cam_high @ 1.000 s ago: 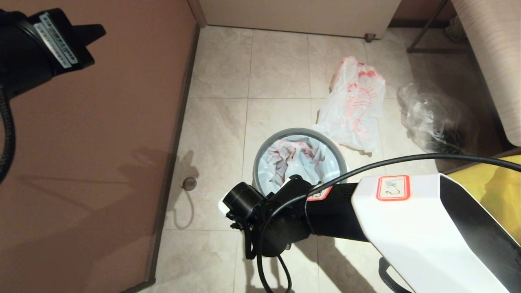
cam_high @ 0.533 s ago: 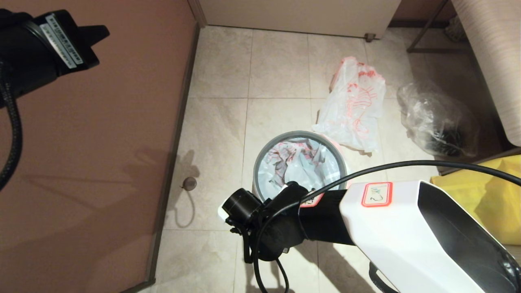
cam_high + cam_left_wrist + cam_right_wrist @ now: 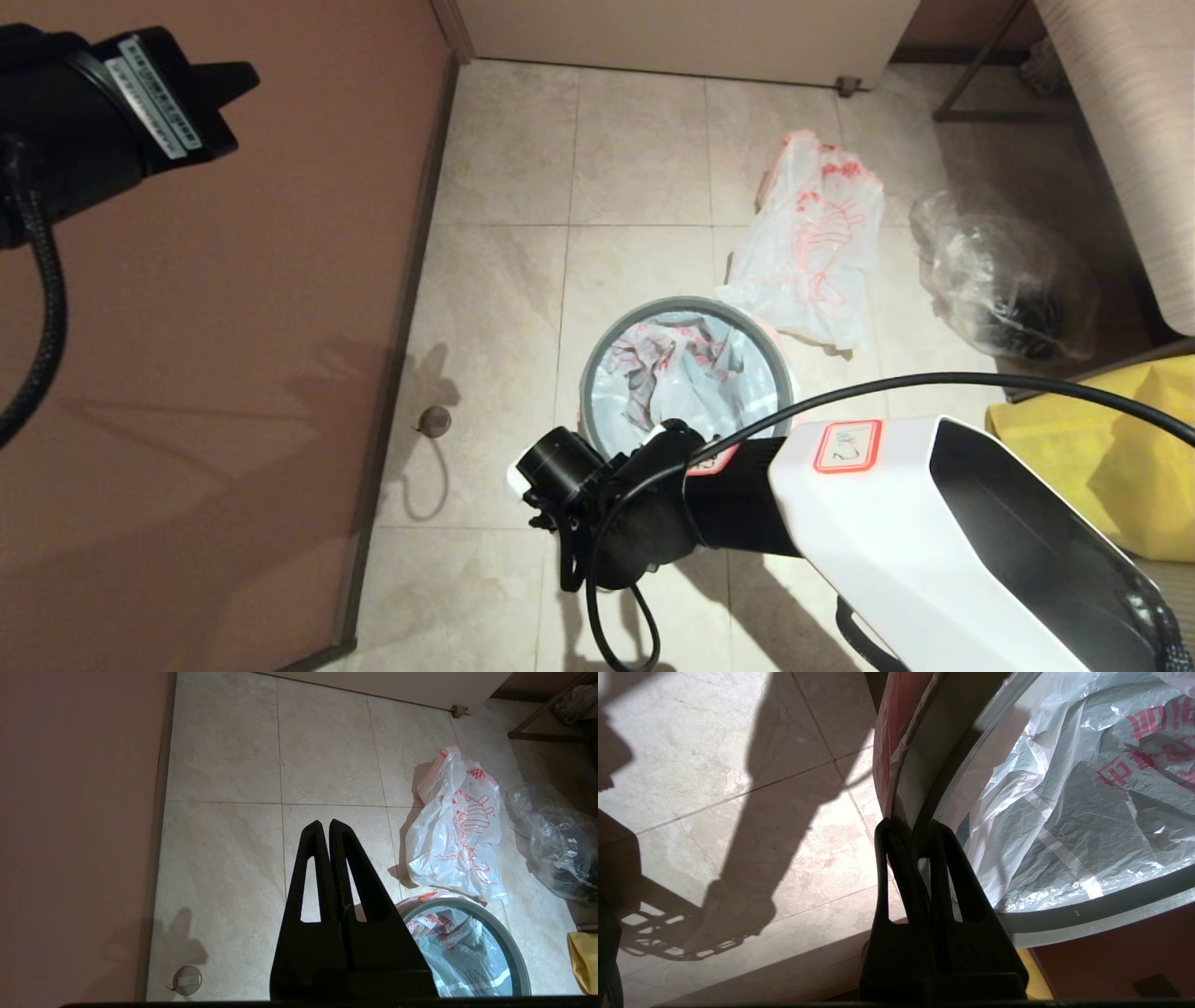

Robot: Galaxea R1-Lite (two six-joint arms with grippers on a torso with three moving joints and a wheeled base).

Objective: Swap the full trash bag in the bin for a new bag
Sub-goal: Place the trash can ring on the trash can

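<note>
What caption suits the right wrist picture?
Shut right gripper pinching the round bin's thin grey ring rim over its white red-lettered plastic liner bag.

New bag (image 3: 686,378) lines the grey-rimmed bin (image 3: 607,341) — full trash bag (image 3: 812,257) lies just beside it.

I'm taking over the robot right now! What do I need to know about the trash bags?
Left gripper: shut, empty, raised over the floor by the brown wall.
Right gripper: shut, tips at the grey ring of the bin; whether it grips is unclear.
Full trash bag: out, on the floor just beyond the bin.
New bag: lining the bin, edge folded over the rim.
Left: probably just seating the ring, then backing off.
</note>
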